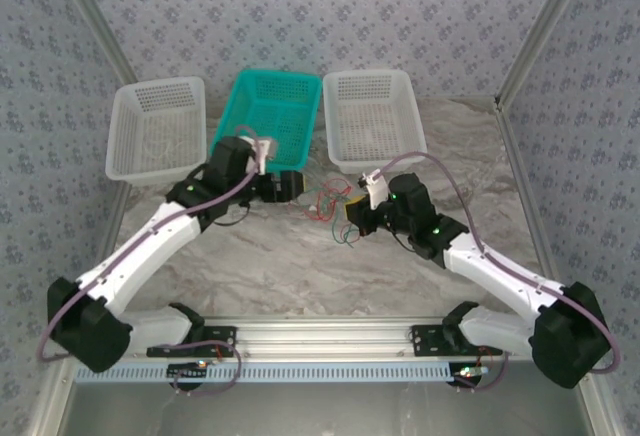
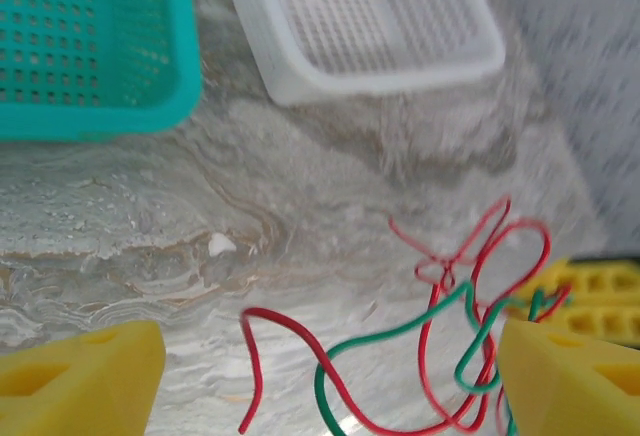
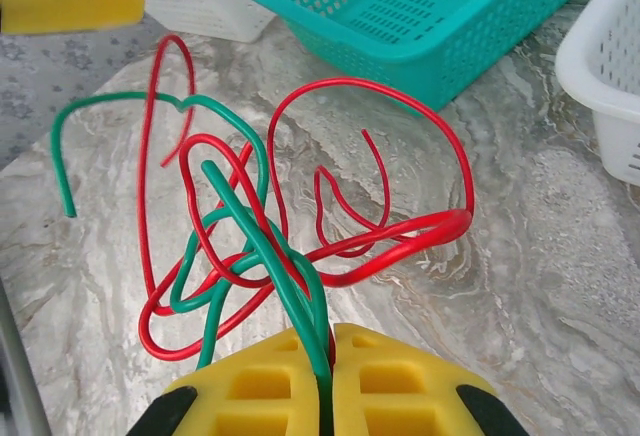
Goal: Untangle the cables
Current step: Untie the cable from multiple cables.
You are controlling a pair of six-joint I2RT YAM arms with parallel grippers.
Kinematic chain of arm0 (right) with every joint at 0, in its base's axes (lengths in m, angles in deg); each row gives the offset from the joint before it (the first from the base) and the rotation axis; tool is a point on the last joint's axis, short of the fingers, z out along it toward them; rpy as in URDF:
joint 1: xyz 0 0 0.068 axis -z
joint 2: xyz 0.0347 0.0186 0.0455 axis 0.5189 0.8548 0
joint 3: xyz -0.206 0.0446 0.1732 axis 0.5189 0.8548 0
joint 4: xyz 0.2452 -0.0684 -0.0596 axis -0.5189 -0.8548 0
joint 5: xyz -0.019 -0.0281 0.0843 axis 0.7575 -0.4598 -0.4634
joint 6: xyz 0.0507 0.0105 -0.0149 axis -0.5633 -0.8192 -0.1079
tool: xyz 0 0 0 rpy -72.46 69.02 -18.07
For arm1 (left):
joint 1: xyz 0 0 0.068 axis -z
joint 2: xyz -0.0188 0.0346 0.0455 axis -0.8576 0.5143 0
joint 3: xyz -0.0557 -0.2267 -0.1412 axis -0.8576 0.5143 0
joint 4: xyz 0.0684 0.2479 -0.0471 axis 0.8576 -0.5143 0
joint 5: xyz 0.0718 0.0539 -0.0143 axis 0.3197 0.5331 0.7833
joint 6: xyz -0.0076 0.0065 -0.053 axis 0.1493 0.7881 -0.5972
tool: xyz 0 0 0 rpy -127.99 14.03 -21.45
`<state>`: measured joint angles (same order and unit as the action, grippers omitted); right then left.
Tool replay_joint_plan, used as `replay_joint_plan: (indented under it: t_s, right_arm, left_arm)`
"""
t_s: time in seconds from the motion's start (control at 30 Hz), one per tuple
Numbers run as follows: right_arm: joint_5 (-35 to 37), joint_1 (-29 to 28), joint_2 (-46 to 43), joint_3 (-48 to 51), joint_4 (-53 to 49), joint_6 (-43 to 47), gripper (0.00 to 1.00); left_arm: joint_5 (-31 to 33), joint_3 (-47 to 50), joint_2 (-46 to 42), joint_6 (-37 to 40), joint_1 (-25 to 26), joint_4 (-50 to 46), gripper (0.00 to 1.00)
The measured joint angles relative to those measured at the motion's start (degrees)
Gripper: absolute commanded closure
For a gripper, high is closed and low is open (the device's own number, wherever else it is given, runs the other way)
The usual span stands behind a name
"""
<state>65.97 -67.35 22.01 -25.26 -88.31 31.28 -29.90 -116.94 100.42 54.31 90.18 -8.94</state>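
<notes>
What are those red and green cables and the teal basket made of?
The cables look like plastic-coated wire: glossy highlights, and they hold springy loops. The teal basket looks like moulded plastic, fairly matte, with a regular grid of holes.

the cables (image 1: pixel 334 208) sit between the left fingers (image 2: pixel 80 376) and right fingers (image 3: pixel 400 386), near the middle basket (image 1: pixel 268 86).

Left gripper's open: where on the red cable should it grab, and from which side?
Best bet: take the red cable by its free tail, the lone strand curving out clear of the green cable. Come straight in with the left gripper: the tail sits between its open fingers, while the right gripper clamps the green cable opposite.
</notes>
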Motion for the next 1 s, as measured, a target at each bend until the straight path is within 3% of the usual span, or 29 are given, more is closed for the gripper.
replay_joint_plan:
  t_s: [0.07,0.17,0.3,0.47,0.6,0.87,1.0]
  right_arm:
    - [-0.96,0.11,-0.72,0.0,-0.02,0.07,1.0]
    - [-2.4,0.11,-2.05,0.0,0.02,0.22,1.0]
    - [-2.99,0.22,-3.74,0.0,0.52,0.15,1.0]
    - [-3.39,1.4,-4.33,-0.48,0.83,-1.57,1.0]
    - [-3.63,1.95,-4.33,-0.98,1.09,-2.84,1.0]
    - [-3.89,2.12,-4.37,-0.98,1.03,-3.72,1.0]
    - [-1.14,2.84,-4.59,-0.98,-0.24,-3.74,1.0]
  left_arm:
    - [-0.37,1.18,-2.14,-3.96,-1.99,1.51,0.1]
    - [-2.19,2.99,-2.71,-10.49,-2.93,4.55,0.19]
    - [-6.54,6.51,-1.11,-16.11,-2.93,9.22,0.37]
    - [-10.99,9.16,-0.13,-21.11,-3.41,14.05,0.76]
    - [-12.46,9.2,-0.22,-23.56,-3.98,16.74,1.0]
    - [-12.46,9.27,-1.57,-23.74,-6.01,16.61,1.0]
    - [-8.92,9.03,-4.9,-20.11,-8.31,10.71,1.0]
